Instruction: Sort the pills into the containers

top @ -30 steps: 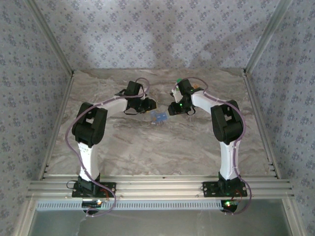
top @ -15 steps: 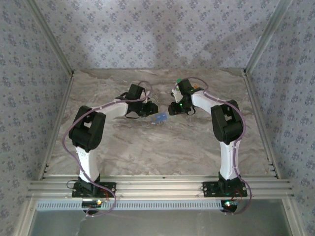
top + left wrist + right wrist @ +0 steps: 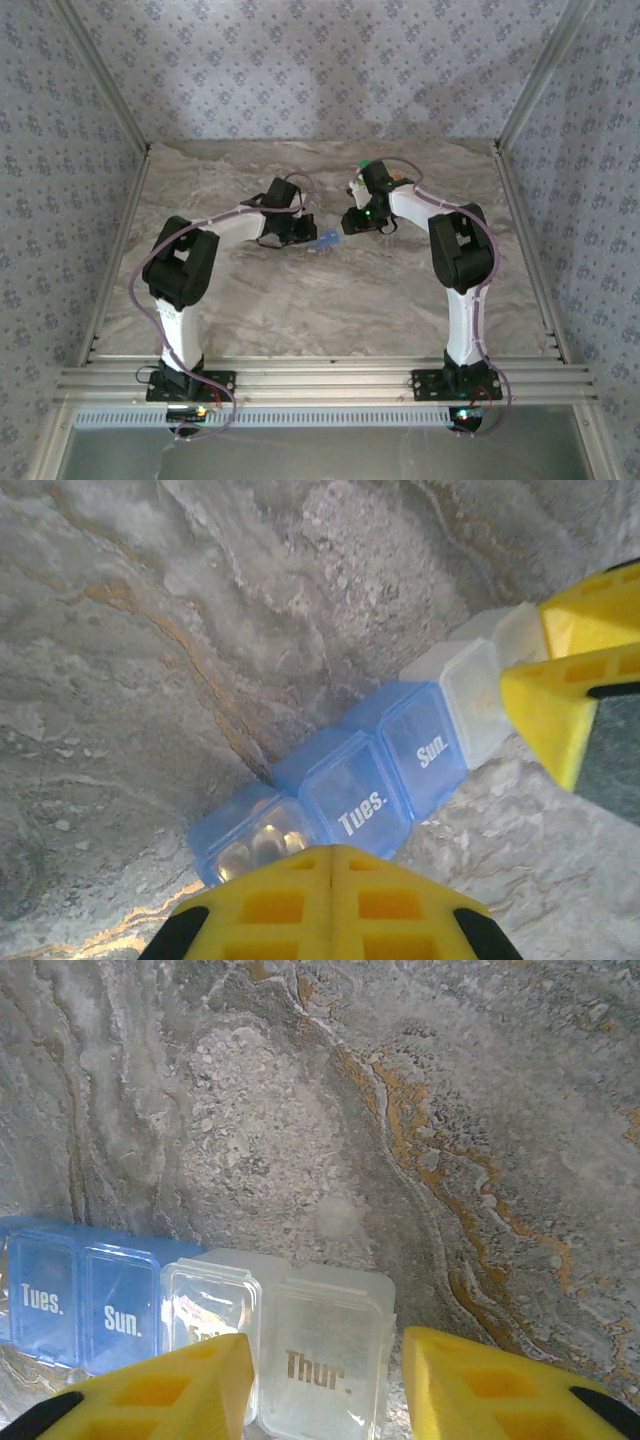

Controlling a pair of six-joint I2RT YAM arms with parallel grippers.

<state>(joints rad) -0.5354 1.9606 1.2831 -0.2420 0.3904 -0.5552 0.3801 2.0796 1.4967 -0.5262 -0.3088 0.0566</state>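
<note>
Marble table (image 3: 150, 630) lies bare around the pill box (image 3: 385, 755).

"Tues.", "Sun.", "Thur." on pill box (image 3: 200, 1310) lids

Both arms reach forward and bend inward, so their wrists nearly meet at the middle of the far half of the table. The left gripper (image 3: 332, 880) has its two yellow fingers (image 3: 270, 905) pressed together with no gap between them. The right gripper (image 3: 325, 1380) has its yellow fingers (image 3: 170, 1390) set apart, one on each side; whether they pinch anything is hard to tell from here.
</note>
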